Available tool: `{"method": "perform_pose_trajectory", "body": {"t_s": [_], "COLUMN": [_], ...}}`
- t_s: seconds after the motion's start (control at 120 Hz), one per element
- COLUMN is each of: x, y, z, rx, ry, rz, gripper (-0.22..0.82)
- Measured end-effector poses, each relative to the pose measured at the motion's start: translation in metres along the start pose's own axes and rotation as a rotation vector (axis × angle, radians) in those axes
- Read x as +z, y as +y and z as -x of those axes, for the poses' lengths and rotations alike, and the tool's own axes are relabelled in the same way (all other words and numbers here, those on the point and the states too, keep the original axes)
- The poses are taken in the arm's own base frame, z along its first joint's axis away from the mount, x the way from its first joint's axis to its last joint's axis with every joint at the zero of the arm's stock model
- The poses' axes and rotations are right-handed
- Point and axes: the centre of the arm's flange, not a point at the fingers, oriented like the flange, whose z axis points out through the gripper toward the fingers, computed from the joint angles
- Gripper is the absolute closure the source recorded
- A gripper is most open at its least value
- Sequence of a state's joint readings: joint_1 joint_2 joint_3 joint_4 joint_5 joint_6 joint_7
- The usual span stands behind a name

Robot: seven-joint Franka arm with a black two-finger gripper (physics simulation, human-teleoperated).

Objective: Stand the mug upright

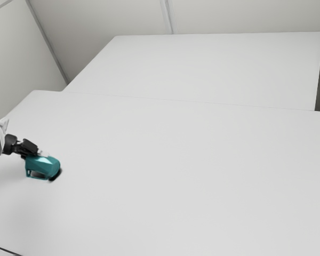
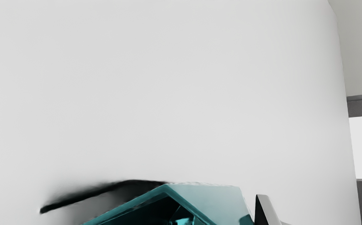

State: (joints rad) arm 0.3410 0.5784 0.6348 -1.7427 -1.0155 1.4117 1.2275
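Observation:
The teal faceted mug is at the exterior view's left, tipped over rather than upright, with a dark shadow by its lower right side. My black gripper is right against its upper left part. In the wrist view the mug shows a pale outer face and a dark hollow inside, and my gripper is close beside the pale face. How firmly the mug is held is hidden, and whether it rests on the table or hangs slightly above it I cannot tell.
The white table stretches from the mug toward the exterior view's right. Behind it lies another white surface, with pale walls beyond. In the wrist view a table edge runs beyond my gripper's side of the mug.

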Motion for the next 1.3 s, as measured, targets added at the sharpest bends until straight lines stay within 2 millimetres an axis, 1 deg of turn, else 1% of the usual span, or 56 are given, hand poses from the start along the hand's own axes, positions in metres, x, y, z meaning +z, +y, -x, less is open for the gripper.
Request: {"method": "perform_pose_trajectory", "body": {"t_s": [0.192, 0.267, 0.325, 0.367, 0.433, 0.517, 0.592, 0.633, 0.683, 0.75, 0.825, 0.892, 0.975, 1.067, 1.117, 1.142, 1.167, 1.242, 1.3], "x": [0.009, 0.016, 0.025, 0.031, 0.046, 0.065, 0.086, 0.101, 0.12, 0.139, 0.166, 0.194, 0.233, 0.273, 0.29, 0.293, 0.292, 0.277, 0.272], "y": [0.028, 0.044, 0.061, 0.078, 0.112, 0.161, 0.204, 0.226, 0.246, 0.27, 0.293, 0.31, 0.325, 0.342, 0.342, 0.339, 0.334, 0.314, 0.306], "z": [-0.023, -0.035, -0.049, -0.061, -0.081, -0.102, -0.114, -0.117, -0.109, -0.098, -0.085, -0.078, -0.07, -0.069, -0.071, -0.072, -0.075, -0.082, -0.085], "rx": [0.057, 0.087, 0.121, 0.154, 0.216, 0.307, 0.393, 0.442, 0.491, 0.569, 0.669, 0.754, 0.84, 0.916, 0.928, 0.923, 0.911, 0.85, 0.816], "ry": [-0.002, -0.011, -0.023, -0.034, -0.063, -0.132, -0.217, -0.275, -0.351, -0.455, -0.578, -0.666, -0.73, -0.74, -0.735, -0.726, -0.712, -0.661, -0.629], "rz": [0.017, 0.025, 0.028, 0.025, 0.009, -0.053, -0.138, -0.197, -0.275, -0.395, -0.535, -0.643, -0.735, -0.796, -0.814, -0.822, -0.833, -0.862, -0.876], "gripper": [0.77, 0.78, 0.78, 0.78, 0.78, 0.78, 0.78, 0.78, 0.78, 0.78, 0.78, 0.78, 0.77, 0.77, 0.77, 0.77, 0.77, 0.78, 0.78]}}
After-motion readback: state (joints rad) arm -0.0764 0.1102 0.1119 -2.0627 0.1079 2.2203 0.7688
